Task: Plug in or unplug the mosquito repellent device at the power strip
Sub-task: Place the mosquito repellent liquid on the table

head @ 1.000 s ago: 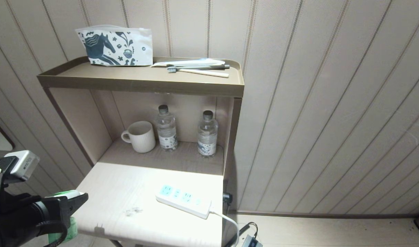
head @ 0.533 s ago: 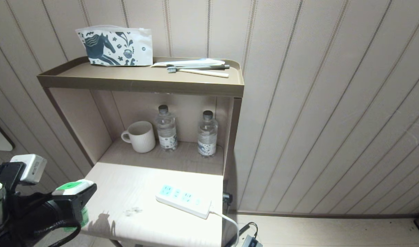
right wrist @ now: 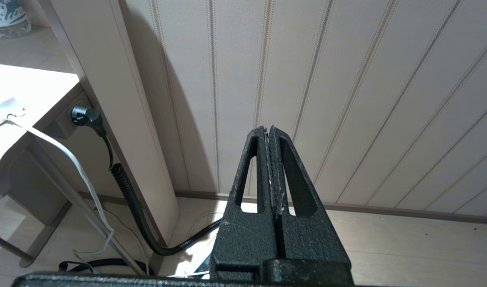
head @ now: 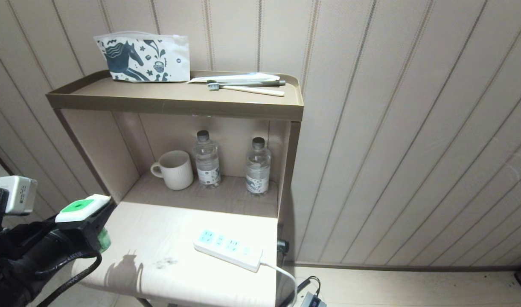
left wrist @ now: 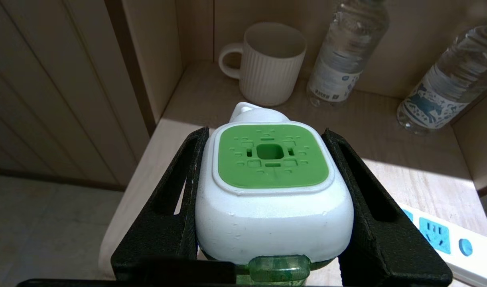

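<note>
A hard bright light falls from above on the front of the table [head: 179, 238], washing the pale top nearly white, so the power strip [head: 228, 249] almost melts into the glare. The alcove behind, with the mug [head: 173, 169] and two water bottles [head: 207, 158], sits in soft shade under the shelf [head: 175, 102]. A crisp dark shadow of the left claw [head: 83, 224] lies on the table's near edge. The wall's lines bow slightly toward the edges. Everything looks sharp.

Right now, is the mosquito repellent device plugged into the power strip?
No, the mosquito repellent device is clamped in the left gripper at the table's left edge, well apart from the power strip.
</note>
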Controlling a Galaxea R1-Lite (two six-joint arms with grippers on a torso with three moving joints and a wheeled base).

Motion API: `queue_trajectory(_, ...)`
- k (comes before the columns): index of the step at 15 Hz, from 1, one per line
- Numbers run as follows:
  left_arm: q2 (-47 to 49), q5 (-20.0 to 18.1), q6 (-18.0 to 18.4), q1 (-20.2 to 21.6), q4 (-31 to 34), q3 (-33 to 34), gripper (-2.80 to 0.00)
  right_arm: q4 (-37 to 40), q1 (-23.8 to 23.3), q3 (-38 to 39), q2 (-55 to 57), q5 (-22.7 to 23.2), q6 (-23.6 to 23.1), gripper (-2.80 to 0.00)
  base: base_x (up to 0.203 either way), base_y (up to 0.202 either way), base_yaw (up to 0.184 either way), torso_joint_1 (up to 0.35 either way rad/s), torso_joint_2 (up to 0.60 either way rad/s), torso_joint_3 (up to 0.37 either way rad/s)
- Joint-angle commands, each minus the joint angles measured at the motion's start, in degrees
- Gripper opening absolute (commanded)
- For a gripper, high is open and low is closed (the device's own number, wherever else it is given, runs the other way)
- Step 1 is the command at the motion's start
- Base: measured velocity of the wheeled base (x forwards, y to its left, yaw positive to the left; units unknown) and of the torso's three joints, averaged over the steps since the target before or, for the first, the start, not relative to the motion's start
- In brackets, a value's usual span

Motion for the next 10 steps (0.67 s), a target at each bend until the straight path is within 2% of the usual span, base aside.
queue_trajectory(1,0.7,0.2,0.2,0.0,-0.7,0.4,-2.80,0.0,0.0,0.0,0.2,0.0,0.0,-2.80,0.000,0.000,0.000,0.000,0.00,0.000)
queue_trajectory(2,1.7,0.3,1.3,0.0,-3.3,1.4,-2.80,0.0,0.0,0.0,0.2,0.1,0.0,-2.80,0.000,0.000,0.000,0.000,0.00,0.000)
queue_trajectory(3,3.7,0.5,2.6,0.0,-8.9,2.8,-2.80,0.0,0.0,0.0,0.2,0.1,0.0,-2.80,0.000,0.000,0.000,0.000,0.00,0.000)
queue_trajectory(4,4.4,0.6,3.5,0.0,-10.7,3.6,-2.80,0.0,0.0,0.0,0.2,0.1,0.0,-2.80,0.000,0.000,0.000,0.000,0.00,0.000)
queue_trajectory(10,4.0,2.9,5.4,-0.1,-11.4,3.0,-2.80,0.0,0.0,0.0,0.2,0.0,0.0,-2.80,0.000,0.000,0.000,0.000,0.00,0.000)
